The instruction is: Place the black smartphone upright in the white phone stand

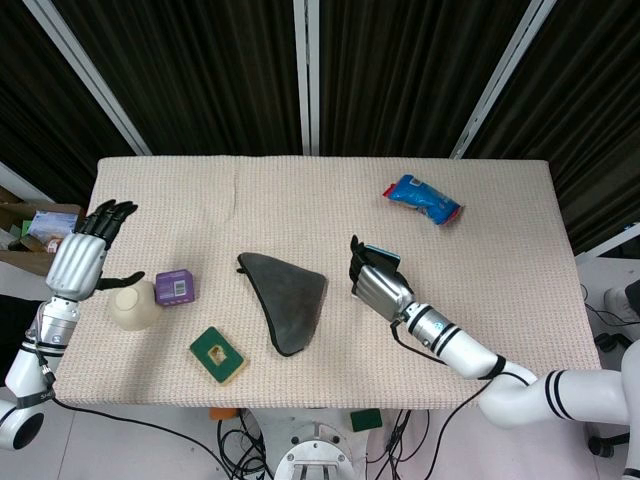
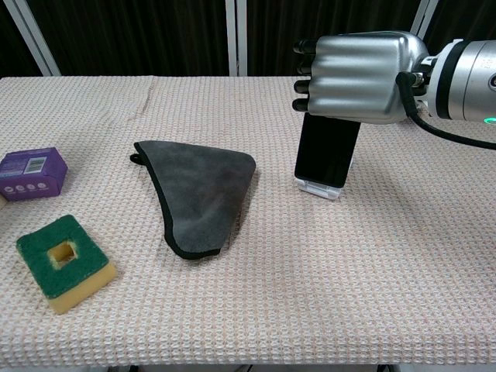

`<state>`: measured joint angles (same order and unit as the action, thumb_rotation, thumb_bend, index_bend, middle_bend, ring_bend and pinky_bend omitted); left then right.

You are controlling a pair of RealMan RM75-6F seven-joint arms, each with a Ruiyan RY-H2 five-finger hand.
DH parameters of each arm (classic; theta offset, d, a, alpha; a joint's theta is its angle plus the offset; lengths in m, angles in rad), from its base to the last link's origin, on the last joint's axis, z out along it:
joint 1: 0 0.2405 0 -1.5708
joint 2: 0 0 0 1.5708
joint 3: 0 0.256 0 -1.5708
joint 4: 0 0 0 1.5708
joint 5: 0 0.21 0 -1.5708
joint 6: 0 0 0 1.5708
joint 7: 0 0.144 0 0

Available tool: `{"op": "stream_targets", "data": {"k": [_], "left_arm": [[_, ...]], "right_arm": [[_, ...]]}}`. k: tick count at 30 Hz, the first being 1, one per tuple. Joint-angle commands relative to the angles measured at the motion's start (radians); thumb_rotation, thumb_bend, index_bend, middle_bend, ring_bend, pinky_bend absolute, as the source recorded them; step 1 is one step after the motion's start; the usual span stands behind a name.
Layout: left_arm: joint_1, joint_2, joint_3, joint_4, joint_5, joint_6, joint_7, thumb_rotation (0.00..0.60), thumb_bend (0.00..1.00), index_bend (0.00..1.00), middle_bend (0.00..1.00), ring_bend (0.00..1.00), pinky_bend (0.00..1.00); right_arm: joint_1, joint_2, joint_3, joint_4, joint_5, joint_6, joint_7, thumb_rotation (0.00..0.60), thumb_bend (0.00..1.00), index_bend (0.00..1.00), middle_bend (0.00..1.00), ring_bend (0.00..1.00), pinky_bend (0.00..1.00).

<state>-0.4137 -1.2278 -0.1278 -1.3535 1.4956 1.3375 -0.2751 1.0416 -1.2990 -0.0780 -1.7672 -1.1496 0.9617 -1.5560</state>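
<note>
Beige waffle-weave table [image 1: 500,300] against dark ribbed curtains crossed by pale metal bars; cardboard box of clutter [image 1: 38,228] off the table's left edge. Near centre, black smartphone [image 2: 326,151] standing upright, its lower edge seated in the white phone stand [image 2: 319,188], gripped along its top by the right hand [image 2: 358,76], fingers curled over it. At the left edge, left hand [image 1: 83,260] raised with fingers extended and held close together, thumb out toward a cream bowl [image 1: 132,305]; contact between thumb and bowl impossible to tell, bowl's contents likewise. Just beside the bowl, small purple box [image 1: 175,286]. In front of these, green and yellow sponge [image 2: 65,261]. Between sponge and phone, dark grey triangular cloth [image 2: 198,194] lying flat. Far right, well apart from the rest, blue snack packet [image 1: 423,199].
</note>
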Motion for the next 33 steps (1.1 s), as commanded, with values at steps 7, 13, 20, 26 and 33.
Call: {"op": "stream_targets", "data": {"k": [7,13,20,26,33], "left_arm": [[-0.001,-0.003,0.002,0.007,0.003,-0.002,-0.009,0.596,0.07,0.11,0.09,0.06,0.18],[0.000,-0.001,0.001,0.012,0.004,0.000,-0.017,0.596,0.07,0.11,0.09,0.06,0.18],[0.000,0.001,0.003,0.017,0.005,-0.002,-0.023,0.598,0.07,0.11,0.09,0.06,0.18],[0.002,0.003,0.003,0.019,0.005,0.000,-0.025,0.596,0.07,0.11,0.09,0.06,0.18],[0.001,0.003,0.003,0.018,0.004,-0.003,-0.023,0.599,0.07,0.11,0.09,0.06,0.18]], "right_arm": [[0.004,-0.012,-0.008,-0.005,0.018,0.006,-0.019,0.600,0.62,0.76,0.51,0.47,0.15],[0.004,-0.020,-0.014,-0.007,0.034,0.021,-0.037,0.600,0.62,0.76,0.51,0.47,0.15],[0.004,-0.031,-0.022,-0.013,0.055,0.038,-0.062,0.600,0.62,0.76,0.50,0.46,0.15],[0.005,-0.041,-0.029,-0.011,0.065,0.046,-0.071,0.600,0.62,0.76,0.49,0.46,0.15],[0.008,-0.041,-0.036,-0.015,0.087,0.052,-0.080,0.600,0.61,0.69,0.45,0.40,0.13]]}}
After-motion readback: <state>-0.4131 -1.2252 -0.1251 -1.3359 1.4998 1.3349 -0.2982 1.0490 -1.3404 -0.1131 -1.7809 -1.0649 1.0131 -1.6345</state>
